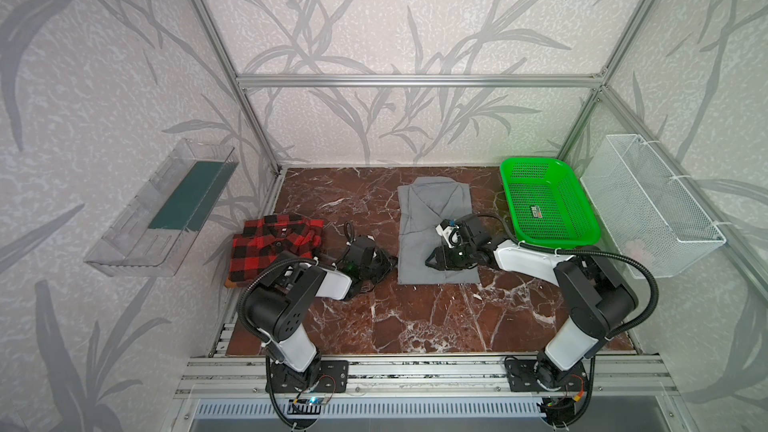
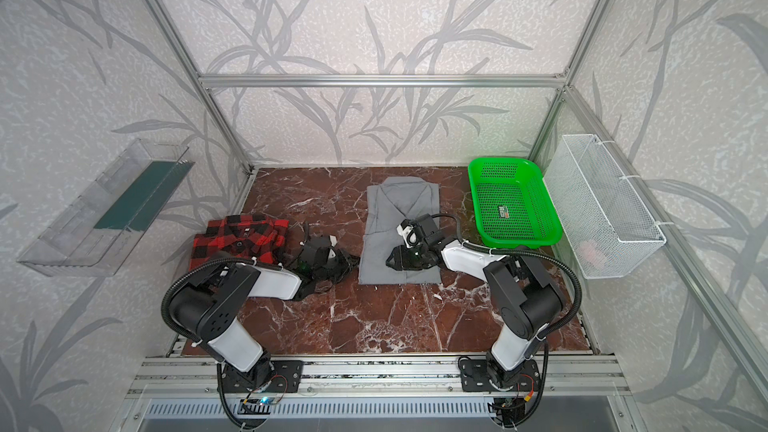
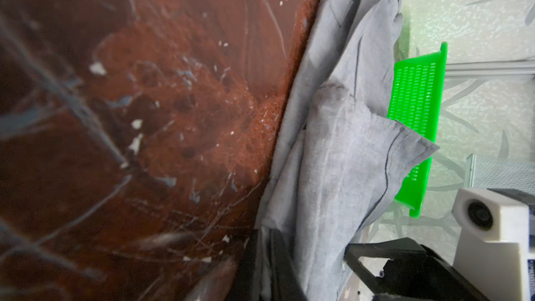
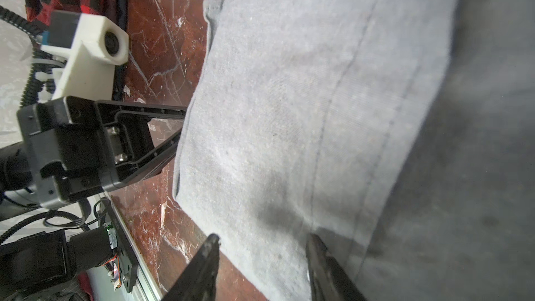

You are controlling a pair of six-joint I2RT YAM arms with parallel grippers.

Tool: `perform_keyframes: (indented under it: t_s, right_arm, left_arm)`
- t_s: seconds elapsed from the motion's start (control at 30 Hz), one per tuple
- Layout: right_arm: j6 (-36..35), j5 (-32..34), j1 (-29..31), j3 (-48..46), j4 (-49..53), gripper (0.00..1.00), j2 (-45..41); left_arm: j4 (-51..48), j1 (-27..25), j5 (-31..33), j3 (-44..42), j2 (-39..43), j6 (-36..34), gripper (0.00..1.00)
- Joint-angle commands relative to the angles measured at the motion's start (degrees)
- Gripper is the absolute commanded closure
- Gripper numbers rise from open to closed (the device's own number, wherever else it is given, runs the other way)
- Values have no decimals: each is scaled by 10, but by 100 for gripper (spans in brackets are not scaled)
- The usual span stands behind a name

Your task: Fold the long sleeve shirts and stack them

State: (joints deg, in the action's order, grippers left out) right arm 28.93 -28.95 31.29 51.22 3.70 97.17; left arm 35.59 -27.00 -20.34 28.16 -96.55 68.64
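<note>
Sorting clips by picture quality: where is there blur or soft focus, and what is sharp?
Left wrist view: the marble table near the lens is smeared, the grey shirt crisp. Right wrist view: the shirt goes dark and blurred toward one edge, and the fingertips of the right gripper are soft. Both top views: sharp, evenly lit.

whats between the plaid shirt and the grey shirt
The left hand, its tip at the edge of the grey shirt; the rest is bare marble table. Both top views show it.

grey shirt [image 4: 289, 111] | left gripper [image 4: 180, 128] pinching its edge | right gripper [image 4: 262, 246] parted above cloth
</note>
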Motion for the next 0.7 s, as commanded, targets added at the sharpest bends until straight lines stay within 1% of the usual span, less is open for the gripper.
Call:
perform_keyframes:
  t_s: [0.0, 0.03, 0.2, 0.43, 0.53, 0.67]
  right_arm:
    - [1, 5, -2, -10, -10, 51, 3]
    - [2, 5, -2, -12, -12, 51, 3]
    - [13, 0, -2, -22, -29, 51, 3]
    - [35, -1, 1, -36, -55, 52, 18]
    - [44, -1, 2, -46, -67, 52, 15]
    - [52, 6, 14, -54, -71, 53, 10]
  left_arm:
    - [38, -8, 6, -12, -11, 22, 98]
    - [39, -12, 7, -13, -12, 25, 100]
    - [49, -37, 20, -13, -5, 45, 100]
    - [39, -100, 68, -5, 15, 74, 100]
    - [56, -123, 83, -11, 6, 88, 100]
    - [106, -128, 68, -7, -30, 109, 100]
